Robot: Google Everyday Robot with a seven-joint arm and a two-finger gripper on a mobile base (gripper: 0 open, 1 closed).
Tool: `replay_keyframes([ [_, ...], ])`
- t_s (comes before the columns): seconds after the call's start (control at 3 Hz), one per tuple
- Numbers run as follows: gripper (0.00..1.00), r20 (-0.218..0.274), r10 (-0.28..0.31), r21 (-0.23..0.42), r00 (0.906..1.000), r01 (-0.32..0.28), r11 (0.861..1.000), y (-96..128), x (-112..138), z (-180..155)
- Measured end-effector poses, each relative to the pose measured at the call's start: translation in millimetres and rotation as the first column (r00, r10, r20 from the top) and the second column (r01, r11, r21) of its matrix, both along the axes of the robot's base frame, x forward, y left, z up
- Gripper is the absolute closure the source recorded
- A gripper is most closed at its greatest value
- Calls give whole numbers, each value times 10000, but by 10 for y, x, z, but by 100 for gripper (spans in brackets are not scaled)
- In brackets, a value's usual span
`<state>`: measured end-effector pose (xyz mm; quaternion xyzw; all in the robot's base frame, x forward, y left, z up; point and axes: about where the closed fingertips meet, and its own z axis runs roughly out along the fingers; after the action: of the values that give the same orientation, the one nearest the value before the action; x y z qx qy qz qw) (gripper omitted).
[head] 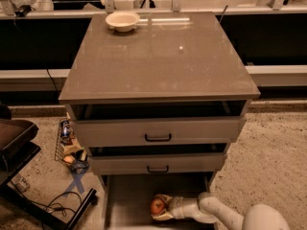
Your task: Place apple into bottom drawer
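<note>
The small red-orange apple (156,206) is held in my gripper (161,207) over the floor of the bottom drawer (125,201), which is pulled out below the two upper drawers. My white arm (225,214) reaches in from the lower right. The gripper is shut on the apple, with a finger above and a finger below it. The apple sits near the middle of the drawer; I cannot tell whether it touches the floor.
A cream bowl (123,20) stands at the back left of the cabinet top (158,56). The two upper drawers (158,131) are slightly open. A wire basket of snacks (69,145) and cables lie on the floor at left, beside a dark chair base (19,147).
</note>
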<state>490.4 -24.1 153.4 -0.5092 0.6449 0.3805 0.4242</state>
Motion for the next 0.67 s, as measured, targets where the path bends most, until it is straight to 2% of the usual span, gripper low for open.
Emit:
replay_keyframes([
  [0.67, 51, -41, 60, 56, 10000, -60, 10000, 53, -25, -7],
])
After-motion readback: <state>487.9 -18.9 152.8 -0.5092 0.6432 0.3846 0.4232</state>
